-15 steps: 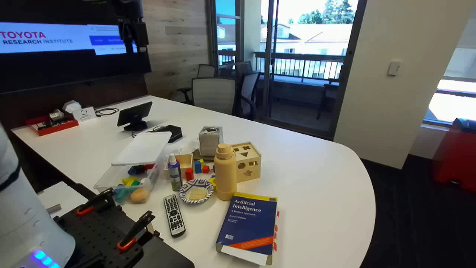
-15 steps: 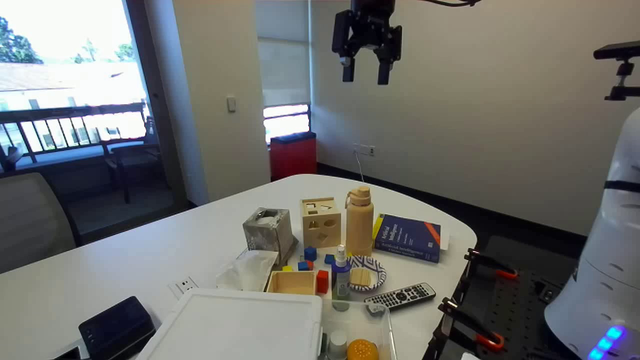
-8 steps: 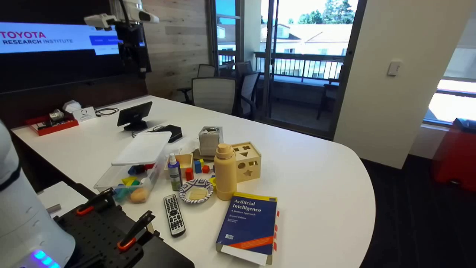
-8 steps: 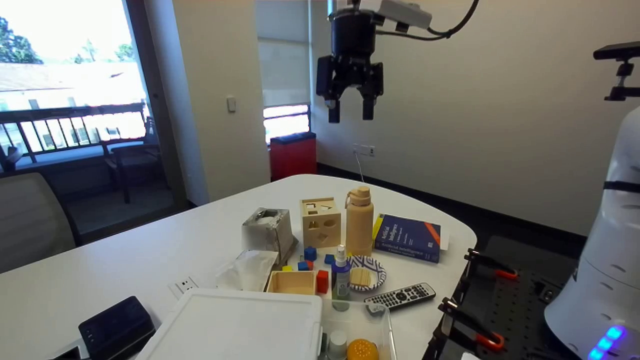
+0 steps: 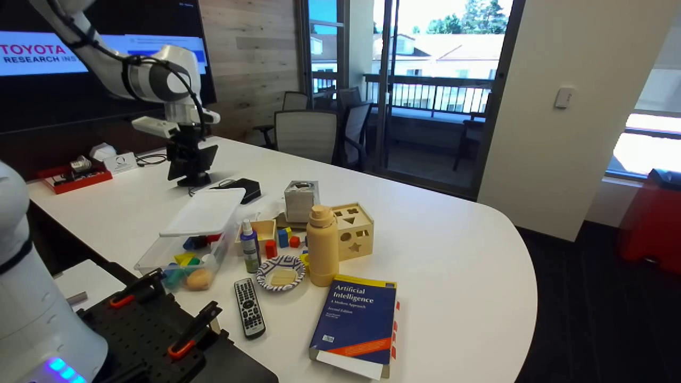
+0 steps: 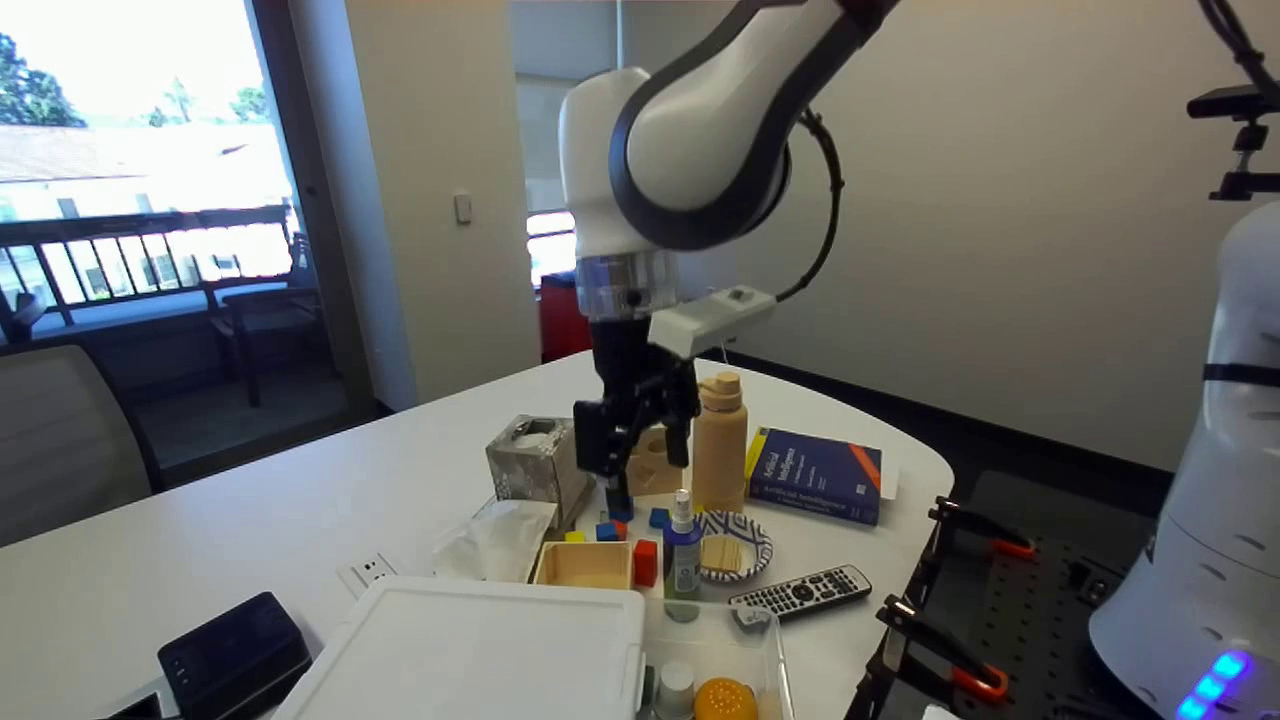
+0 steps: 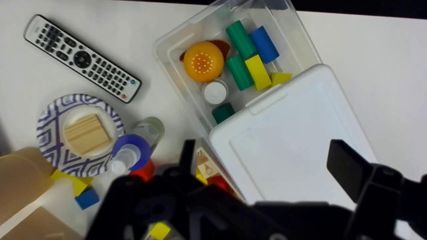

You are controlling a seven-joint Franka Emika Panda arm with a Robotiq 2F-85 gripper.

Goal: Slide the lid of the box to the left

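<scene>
The lid (image 5: 205, 211) is a flat whitish cover lying across part of the clear box (image 5: 155, 257). In an exterior view the lid (image 6: 480, 650) covers the left part, and the box (image 6: 712, 640) is open at the right end. In the wrist view the lid (image 7: 293, 143) fills the centre right, and the box's open end (image 7: 291, 41) shows colourful blocks and an orange round item. My gripper (image 7: 262, 150) is open and empty, its fingers apart above the lid's left edge. In both exterior views the gripper (image 5: 190, 167) hangs in the air, apart from the lid; it shows here too (image 6: 650, 475).
Beside the box stand a spray bottle (image 6: 682, 560), a small wooden tray (image 6: 585, 566) and a tissue box (image 6: 538, 465). A tan bottle (image 5: 323, 247), patterned bowl (image 5: 264, 275), remote (image 5: 249, 308) and book (image 5: 354, 322) are farther off. A black device (image 6: 235, 655) is near the lid.
My arm has come down into view and the gripper has dropped from high above the table, shifting slightly left in an exterior view and turning. It stays open. Lid and box have not moved.
</scene>
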